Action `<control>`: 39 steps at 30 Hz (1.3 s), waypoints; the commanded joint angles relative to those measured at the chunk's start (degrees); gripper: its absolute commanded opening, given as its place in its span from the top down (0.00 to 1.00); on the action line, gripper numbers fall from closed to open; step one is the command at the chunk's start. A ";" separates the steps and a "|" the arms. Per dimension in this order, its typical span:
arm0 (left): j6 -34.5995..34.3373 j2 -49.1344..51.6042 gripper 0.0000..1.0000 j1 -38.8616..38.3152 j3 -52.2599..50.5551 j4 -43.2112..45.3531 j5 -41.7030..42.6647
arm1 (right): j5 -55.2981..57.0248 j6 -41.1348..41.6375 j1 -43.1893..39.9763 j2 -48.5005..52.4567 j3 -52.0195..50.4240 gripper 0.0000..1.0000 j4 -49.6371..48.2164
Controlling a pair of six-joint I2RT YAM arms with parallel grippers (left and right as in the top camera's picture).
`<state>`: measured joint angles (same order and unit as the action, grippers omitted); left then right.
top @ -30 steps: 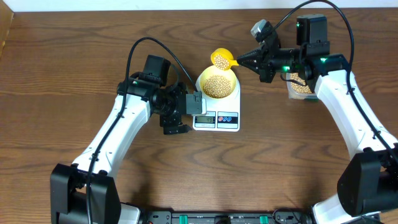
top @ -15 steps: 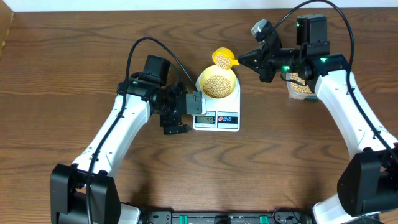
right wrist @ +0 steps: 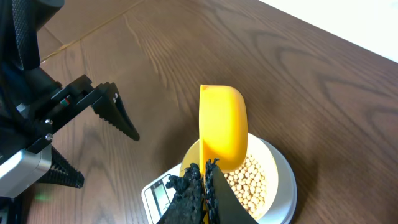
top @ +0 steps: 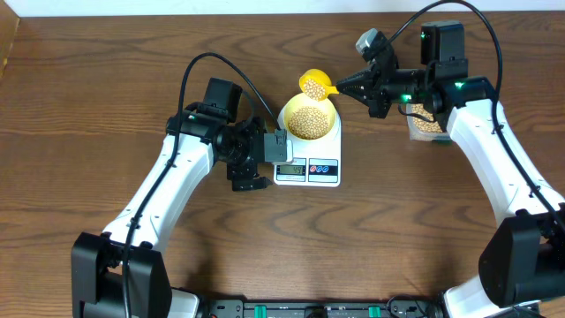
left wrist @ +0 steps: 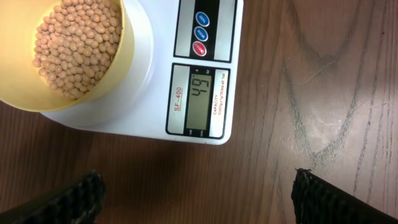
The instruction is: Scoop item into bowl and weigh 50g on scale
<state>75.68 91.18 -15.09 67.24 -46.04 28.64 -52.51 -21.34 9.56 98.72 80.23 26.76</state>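
Note:
The pale-yellow bowl (top: 308,119) stands on the white scale (top: 307,168), filled with tan beans (left wrist: 74,43). The scale's display (left wrist: 200,99) reads 49. My right gripper (right wrist: 203,167) is shut on the handle of a bright yellow scoop (top: 315,85). The scoop (right wrist: 222,127) hangs tilted on its side over the bowl's far rim, with plenty of beans (top: 312,86) in it. My left gripper (left wrist: 198,179) is open with nothing between its fingers. It hovers over the wood just left of the scale, beside the display.
A clear tub (top: 424,119) of beans sits under the right arm, right of the scale. The table's far edge runs along a white wall. Bare wood lies in front of the scale.

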 commanded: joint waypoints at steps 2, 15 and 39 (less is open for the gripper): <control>0.17 -0.61 0.02 0.28 -0.15 -0.13 1.33 | -0.98 0.11 0.66 -1.18 0.74 0.99 -0.22; 0.17 -0.61 0.02 0.28 -0.15 -0.13 1.33 | -0.94 -0.37 0.76 -1.18 0.74 0.99 0.00; 0.17 -0.63 0.02 0.28 -0.15 -0.13 1.33 | -0.98 0.79 0.76 -1.18 0.74 0.99 -0.37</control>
<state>75.68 91.18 -15.09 67.24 -46.04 28.64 -52.90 -21.15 10.00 98.72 80.23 26.50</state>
